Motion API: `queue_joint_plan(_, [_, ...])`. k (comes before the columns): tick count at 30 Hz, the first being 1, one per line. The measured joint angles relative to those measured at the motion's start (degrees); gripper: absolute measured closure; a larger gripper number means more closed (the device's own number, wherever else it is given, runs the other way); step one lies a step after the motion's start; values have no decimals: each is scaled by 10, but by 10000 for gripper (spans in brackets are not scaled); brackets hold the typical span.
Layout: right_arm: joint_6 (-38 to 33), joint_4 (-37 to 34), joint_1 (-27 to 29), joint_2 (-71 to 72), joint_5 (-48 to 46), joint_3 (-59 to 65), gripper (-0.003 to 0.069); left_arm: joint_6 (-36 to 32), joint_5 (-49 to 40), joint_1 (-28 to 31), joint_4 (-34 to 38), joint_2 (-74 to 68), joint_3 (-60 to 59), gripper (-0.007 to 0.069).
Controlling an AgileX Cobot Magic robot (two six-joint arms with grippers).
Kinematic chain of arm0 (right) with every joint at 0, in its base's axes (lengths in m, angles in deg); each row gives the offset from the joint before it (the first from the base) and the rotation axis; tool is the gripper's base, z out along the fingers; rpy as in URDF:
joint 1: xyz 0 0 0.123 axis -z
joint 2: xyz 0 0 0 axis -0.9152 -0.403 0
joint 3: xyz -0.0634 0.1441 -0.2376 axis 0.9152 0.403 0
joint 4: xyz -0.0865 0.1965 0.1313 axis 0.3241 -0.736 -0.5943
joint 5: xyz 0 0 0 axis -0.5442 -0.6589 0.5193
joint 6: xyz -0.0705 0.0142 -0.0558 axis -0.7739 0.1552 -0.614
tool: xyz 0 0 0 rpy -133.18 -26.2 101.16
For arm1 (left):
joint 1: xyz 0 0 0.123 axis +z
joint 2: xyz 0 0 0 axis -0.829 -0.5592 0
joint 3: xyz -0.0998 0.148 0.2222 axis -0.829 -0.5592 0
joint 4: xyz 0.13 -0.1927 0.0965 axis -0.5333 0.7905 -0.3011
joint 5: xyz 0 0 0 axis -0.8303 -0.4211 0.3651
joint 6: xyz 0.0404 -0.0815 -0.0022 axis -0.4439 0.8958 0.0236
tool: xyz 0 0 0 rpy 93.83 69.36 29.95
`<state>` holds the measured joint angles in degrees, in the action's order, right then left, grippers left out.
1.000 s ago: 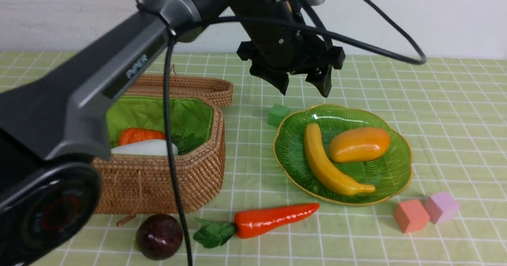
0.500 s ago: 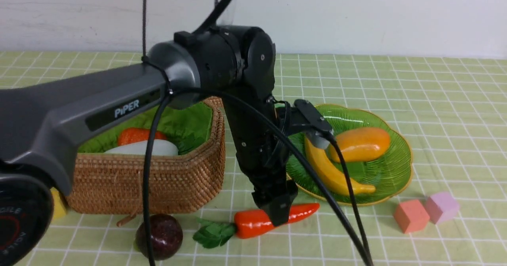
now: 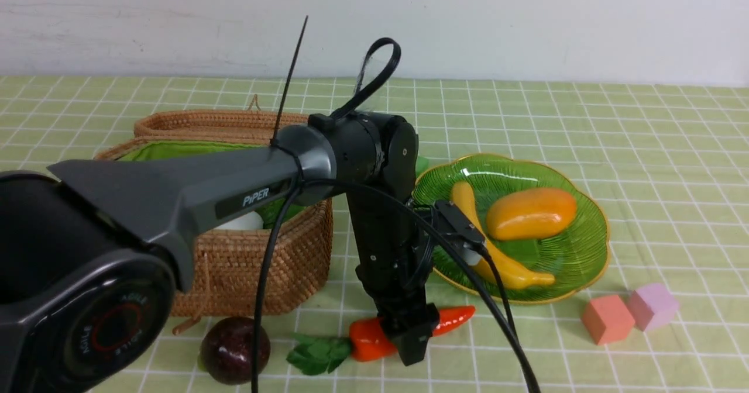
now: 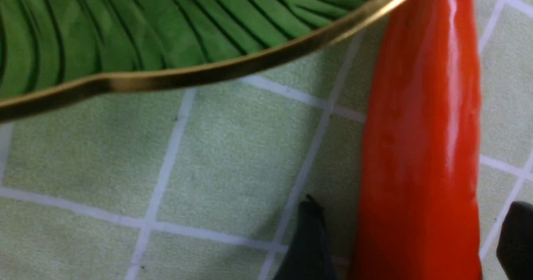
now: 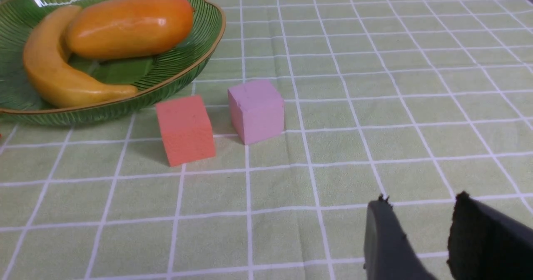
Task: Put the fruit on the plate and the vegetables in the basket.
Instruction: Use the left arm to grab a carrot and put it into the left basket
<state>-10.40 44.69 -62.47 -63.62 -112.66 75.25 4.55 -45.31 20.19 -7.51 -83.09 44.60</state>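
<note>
The red-orange carrot (image 3: 364, 340) (image 4: 420, 138) lies on the cloth just in front of the green plate (image 3: 603, 247) (image 4: 208, 69). My left gripper (image 3: 412, 337) (image 4: 412, 213) is down over the carrot's middle, open, one finger on each side with a gap at both. A banana (image 3: 515, 273) and a mango (image 3: 531, 213) lie on the plate. The dark purple ball (image 3: 235, 349) sits in front of the wicker basket (image 3: 263, 258), where a white oblong (image 3: 243, 222) shows inside. My right gripper (image 5: 420, 205) hovers open and empty over bare cloth.
A salmon cube (image 3: 607, 319) (image 5: 185, 130) and a lilac cube (image 3: 652, 305) (image 5: 256, 110) stand right of the plate. A green cube (image 3: 421, 164) peeks out behind the left arm. The basket's lid (image 3: 234, 123) lies behind it. The left arm's cable (image 3: 497, 334) hangs across the plate's front.
My left arm has come down from above the plate's far side to the carrot, and its fingers now straddle it. The right gripper has not moved.
</note>
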Motion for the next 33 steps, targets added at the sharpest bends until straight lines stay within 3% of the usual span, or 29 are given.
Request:
queue_joint_plan(7, [0,0,0,0,0,0,419,0,-30,1,16,-3,0,285])
queue_joint_plan(16, [0,0,0,0,0,0,419,16,-34,1,69,44,32,279])
queue_joint_plan(22, [0,0,0,0,0,0,419,18,-42,4,-19,179,37,279])
queue_joint_plan(26, [0,0,0,0,1,0,419,43,-52,69,-129,272,41,279])
queue_joint_plan(33, [0,0,0,0,1,0,419,18,-47,213,-190,259,41,279])
